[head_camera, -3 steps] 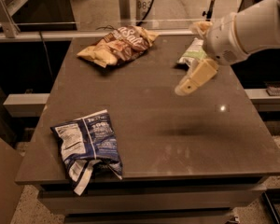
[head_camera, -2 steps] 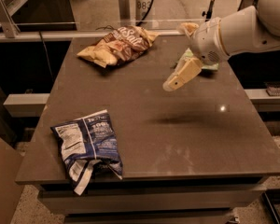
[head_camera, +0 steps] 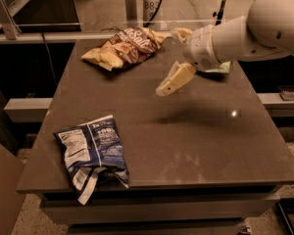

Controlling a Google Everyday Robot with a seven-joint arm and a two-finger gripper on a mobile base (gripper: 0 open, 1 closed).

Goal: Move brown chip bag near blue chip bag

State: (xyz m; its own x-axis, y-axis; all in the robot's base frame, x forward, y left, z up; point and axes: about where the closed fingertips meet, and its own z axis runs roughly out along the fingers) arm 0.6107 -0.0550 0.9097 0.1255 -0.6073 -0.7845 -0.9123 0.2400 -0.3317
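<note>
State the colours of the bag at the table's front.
The blue chip bag is dark blue with a white panel, camera view; tool hovers above the table.

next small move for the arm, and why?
Probably shift the gripper left and toward the far edge, to get above the brown bag. The gripper hangs over the table, right of that bag and not touching it. The bag lies ungrasped at the far edge, well apart from the blue bag at the near left corner.
</note>
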